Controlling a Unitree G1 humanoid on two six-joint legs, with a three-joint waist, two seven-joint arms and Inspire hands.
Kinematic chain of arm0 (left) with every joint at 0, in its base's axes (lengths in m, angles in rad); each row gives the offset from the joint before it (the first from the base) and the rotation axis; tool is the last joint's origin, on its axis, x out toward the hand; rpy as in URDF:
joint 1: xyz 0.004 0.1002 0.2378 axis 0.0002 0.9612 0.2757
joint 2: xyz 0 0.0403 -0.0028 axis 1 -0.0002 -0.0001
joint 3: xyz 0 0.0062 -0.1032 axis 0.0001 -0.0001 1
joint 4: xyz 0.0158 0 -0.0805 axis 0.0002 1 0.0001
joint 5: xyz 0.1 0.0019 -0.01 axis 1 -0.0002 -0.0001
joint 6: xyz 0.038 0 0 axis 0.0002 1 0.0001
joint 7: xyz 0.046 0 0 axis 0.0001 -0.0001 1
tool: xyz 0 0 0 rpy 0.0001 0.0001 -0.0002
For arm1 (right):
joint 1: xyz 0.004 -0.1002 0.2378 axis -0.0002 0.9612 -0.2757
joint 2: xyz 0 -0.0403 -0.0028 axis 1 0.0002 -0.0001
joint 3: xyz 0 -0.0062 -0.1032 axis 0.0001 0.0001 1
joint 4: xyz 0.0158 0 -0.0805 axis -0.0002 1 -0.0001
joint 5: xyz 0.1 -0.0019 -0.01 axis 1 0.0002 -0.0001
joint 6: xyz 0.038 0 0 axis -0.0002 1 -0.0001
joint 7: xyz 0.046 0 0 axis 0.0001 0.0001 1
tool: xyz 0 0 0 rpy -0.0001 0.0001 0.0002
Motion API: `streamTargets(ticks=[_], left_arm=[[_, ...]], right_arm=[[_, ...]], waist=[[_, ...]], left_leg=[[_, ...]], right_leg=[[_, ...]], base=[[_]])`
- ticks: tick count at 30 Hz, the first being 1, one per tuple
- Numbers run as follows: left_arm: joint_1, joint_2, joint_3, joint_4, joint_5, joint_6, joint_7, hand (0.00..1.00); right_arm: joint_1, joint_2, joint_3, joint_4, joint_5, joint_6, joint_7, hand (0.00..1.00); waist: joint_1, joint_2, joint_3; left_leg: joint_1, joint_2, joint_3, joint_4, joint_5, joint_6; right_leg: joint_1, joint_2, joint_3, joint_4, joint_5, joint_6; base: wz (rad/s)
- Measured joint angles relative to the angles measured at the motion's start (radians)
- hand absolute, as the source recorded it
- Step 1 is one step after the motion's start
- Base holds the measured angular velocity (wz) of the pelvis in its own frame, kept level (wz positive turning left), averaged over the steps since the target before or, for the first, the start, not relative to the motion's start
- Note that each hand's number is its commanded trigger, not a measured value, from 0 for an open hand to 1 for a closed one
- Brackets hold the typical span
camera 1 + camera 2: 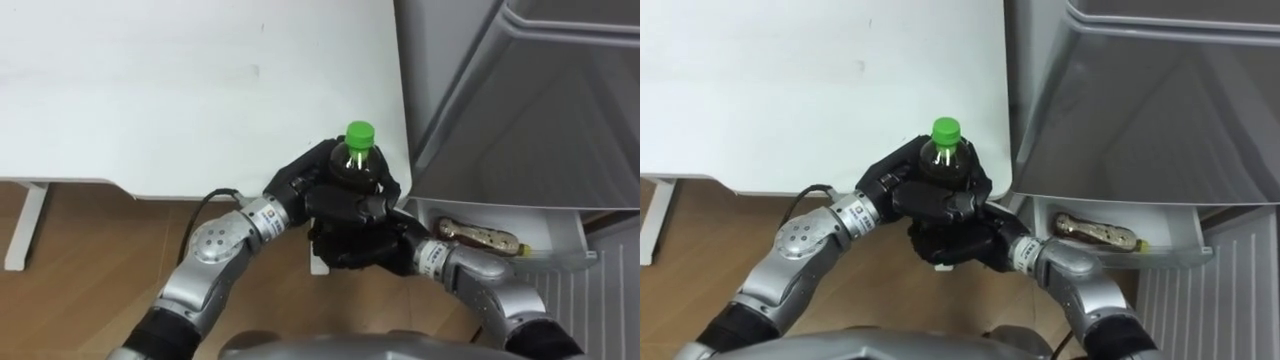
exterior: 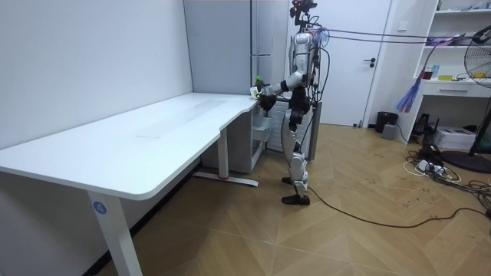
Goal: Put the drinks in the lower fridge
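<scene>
Currently, the green-capped bottle (image 1: 356, 162) is being held upright in both hands, just off the near corner of the white table (image 1: 200, 90) and beside the grey fridge (image 1: 520, 110). The left hand (image 1: 300, 182) is being wrapped round the bottle's shoulder from the table side. The right hand (image 1: 350, 238) is being curled round the lower body from beneath, so that only the cap and the dark shoulder are being left exposed. In the room view the robot is being shown standing at the table's far end, next to the fridge, with the bottle held out in front of its body. To the right and lower down, the lower drawer (image 1: 565, 235) is standing pulled out, and a second bottle (image 1: 482, 238) is lying on its side in it. Handling is being judged as follows: the bottle appears full of dark liquid, so moderate weight is being expected. The plastic wall is probably stiff while capped, yet smooth and liable to slip. Hold is best being taken round the body below the shoulder, not by the cap, with one hand supporting the base while the other is being released. Space beside the lying bottle is being judged sufficient, though part of the drawer is being hidden by the right forearm.
</scene>
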Motion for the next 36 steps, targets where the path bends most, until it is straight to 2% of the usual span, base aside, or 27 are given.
streamTargets(ticks=[1,2,3,4,9,12,20,26,36], left_arm=[[-0.001,-0.003,0.000,0.004,0.000,0.000,0.000,0.61],[-0.003,-0.004,0.001,0.007,0.000,0.000,0.000,0.56],[-0.006,-0.006,0.001,0.010,0.000,0.000,0.000,0.05],[-0.006,-0.008,0.001,0.012,0.000,0.000,0.000,0.00],[-0.012,-0.011,0.004,0.019,0.000,0.000,0.002,0.00],[-0.021,-0.022,0.007,0.028,0.001,-0.001,0.010,0.00],[-0.022,-0.023,0.000,0.025,0.000,0.001,0.034,0.00],[-0.021,-0.023,-0.001,0.018,-0.003,0.002,0.049,0.00],[-0.021,-0.024,-0.001,-0.007,-0.003,0.004,0.049,0.00]], right_arm=[[0.000,0.000,0.000,0.000,0.001,0.000,-0.002,1.00],[0.000,0.000,0.000,0.000,0.001,0.000,-0.003,1.00],[0.000,0.000,0.000,0.000,0.001,0.000,-0.006,1.00],[0.000,0.001,0.000,0.000,0.001,0.000,-0.008,1.00],[0.002,0.001,0.000,0.001,0.004,0.000,-0.008,1.00],[0.010,0.004,0.008,0.000,0.033,0.000,-0.008,1.00],[0.011,0.004,0.032,0.000,0.078,0.000,-0.007,1.00],[0.011,0.003,0.042,-0.005,0.111,0.000,-0.007,1.00],[0.011,-0.003,0.048,-0.016,0.141,0.001,0.003,1.00]], waist=[[0.000,0.000,-0.0003],[0.001,0.000,-0.0003],[0.001,0.000,-0.0004],[0.000,0.000,-0.0004],[0.000,0.000,-0.0012],[0.000,0.000,-0.0033],[-0.004,-0.010,-0.0091],[-0.004,-0.014,-0.0075],[-0.004,-0.008,-0.0045]], left_leg=[[0.000,0.000,0.000,0.000,0.000,0.000],[0.000,0.000,0.000,0.000,0.000,0.000],[0.000,0.000,0.000,0.000,0.000,0.000],[0.000,0.000,0.000,0.000,0.000,0.000],[-0.002,0.000,0.000,0.004,0.000,0.000],[-0.001,0.000,0.000,0.004,0.000,0.000],[0.000,0.000,-0.002,0.004,0.000,0.000],[-0.002,0.000,-0.001,0.005,0.000,0.000],[-0.020,0.000,-0.002,0.006,0.000,0.000]], right_leg=[[0.000,0.000,-0.001,0.000,0.001,0.000],[0.000,0.000,-0.001,0.000,0.001,0.000],[0.000,0.000,-0.001,0.000,0.002,0.000],[0.000,0.000,-0.001,0.000,0.002,0.000],[0.000,0.000,-0.001,0.000,0.003,0.000],[0.001,0.000,0.000,0.000,0.003,0.000],[0.007,0.000,0.001,0.002,0.008,-0.001],[0.001,0.000,0.003,-0.001,0.010,0.000],[-0.011,0.001,0.004,0.003,0.012,0.000]], base=[[0.00],[0.00],[0.00],[0.00],[0.00],[0.00],[0.00],[0.00],[0.00]])
